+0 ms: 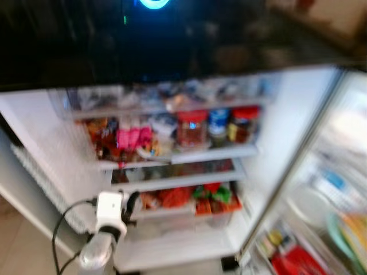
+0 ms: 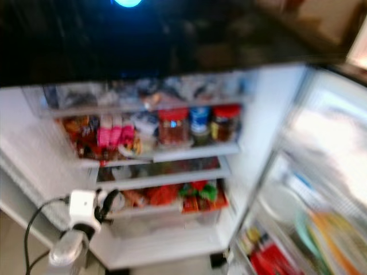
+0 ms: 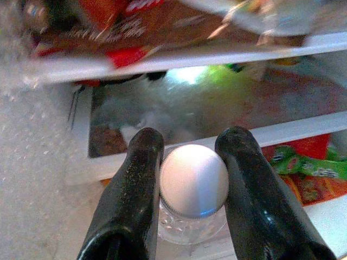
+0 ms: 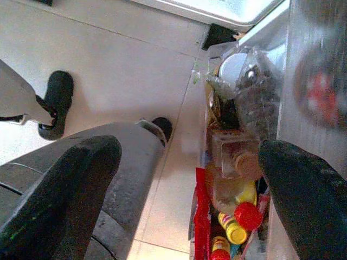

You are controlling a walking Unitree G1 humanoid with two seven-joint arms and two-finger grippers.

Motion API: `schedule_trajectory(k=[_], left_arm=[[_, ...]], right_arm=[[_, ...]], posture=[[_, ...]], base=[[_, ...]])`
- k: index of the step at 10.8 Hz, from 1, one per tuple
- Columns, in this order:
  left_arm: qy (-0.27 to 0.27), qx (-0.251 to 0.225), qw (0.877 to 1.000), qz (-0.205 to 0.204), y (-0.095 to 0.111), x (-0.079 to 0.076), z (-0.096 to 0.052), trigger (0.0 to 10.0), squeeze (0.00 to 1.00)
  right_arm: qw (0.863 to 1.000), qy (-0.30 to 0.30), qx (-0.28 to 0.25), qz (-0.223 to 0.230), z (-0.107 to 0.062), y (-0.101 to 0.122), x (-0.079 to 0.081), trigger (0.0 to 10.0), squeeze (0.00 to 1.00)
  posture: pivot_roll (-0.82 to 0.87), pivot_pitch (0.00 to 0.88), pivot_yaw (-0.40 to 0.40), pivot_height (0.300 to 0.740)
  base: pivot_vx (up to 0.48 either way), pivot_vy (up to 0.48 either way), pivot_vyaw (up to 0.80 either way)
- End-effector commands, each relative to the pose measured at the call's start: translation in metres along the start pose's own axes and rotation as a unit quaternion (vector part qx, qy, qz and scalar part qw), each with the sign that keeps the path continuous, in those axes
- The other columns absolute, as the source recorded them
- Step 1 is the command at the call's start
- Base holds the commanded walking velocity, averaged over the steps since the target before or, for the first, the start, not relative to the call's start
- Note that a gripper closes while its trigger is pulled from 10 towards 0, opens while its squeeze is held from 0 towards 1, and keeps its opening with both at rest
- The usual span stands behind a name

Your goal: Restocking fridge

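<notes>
Fridge point(image 1: 287, 114), open, body white, interior crowded; head views blurred. Door point(image 1: 332, 189) swung out at 3 o'clock, its racks holding bottles and packets. Upper shelf point(image 1: 183, 154) at 12 o'clock: red-lidded jars point(image 1: 192, 127), a blue-lidded jar, pink packets point(image 1: 133, 137). Lower shelf point(image 1: 178, 182) beneath it, glass-topped, with red and green packets point(image 1: 215, 195) under it on an open shelf. Left gripper point(image 3: 192, 162), at 7 o'clock of the head view, at the front of the lower shelves; jaws clenched on a small clear jar with a white cap point(image 3: 194, 181), one black finger point(image 3: 135, 195) pressing each side of the cap. The jar is thus in the air just before the lower shelf, not yet set down. Right gripper point(image 4: 184, 189) hangs low beside the door rack, jaws released and wide apart, holding nothing. Handling note, as judgement: grip rests on the rounded cap, so slippage is likely; advance slowly and level toward a bare patch of shelf, keep the jar upright, seat its base fully before opening, and avoid nudging the neighbouring packets.
</notes>
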State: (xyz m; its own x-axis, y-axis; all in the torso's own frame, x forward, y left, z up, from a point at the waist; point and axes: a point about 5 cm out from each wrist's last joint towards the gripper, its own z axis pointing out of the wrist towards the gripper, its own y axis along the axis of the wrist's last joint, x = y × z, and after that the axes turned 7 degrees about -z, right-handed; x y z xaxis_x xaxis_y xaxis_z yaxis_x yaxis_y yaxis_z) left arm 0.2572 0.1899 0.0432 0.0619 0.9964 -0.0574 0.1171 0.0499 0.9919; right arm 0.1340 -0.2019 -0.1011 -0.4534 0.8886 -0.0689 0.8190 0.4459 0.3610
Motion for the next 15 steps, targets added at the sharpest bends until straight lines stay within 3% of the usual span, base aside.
schedule_trajectory(k=[1, 15], left_arm=[[0.003, 0.001, 1.0, -0.004, 0.0005, 0.0032, -0.001, 10.0, 0.0], [-0.006, 0.003, 1.0, -0.001, 0.0004, 0.0021, -0.0008, 10.0, 0.0]], right_arm=[[1.0, 0.0, -0.002, 0.005, -0.0002, -0.0003, -0.0006, 10.0, 0.0], [1.0, 0.007, -0.005, 0.012, -0.0001, -0.0001, 0.0009, 10.0, 0.0]], posture=[[-0.02, 0.0, 0.0, 0.74], [-0.02, 0.0, 0.0, 0.74]], base=[[0.0, 0.0, 0.0], [0.115, 0.0, 0.0]])
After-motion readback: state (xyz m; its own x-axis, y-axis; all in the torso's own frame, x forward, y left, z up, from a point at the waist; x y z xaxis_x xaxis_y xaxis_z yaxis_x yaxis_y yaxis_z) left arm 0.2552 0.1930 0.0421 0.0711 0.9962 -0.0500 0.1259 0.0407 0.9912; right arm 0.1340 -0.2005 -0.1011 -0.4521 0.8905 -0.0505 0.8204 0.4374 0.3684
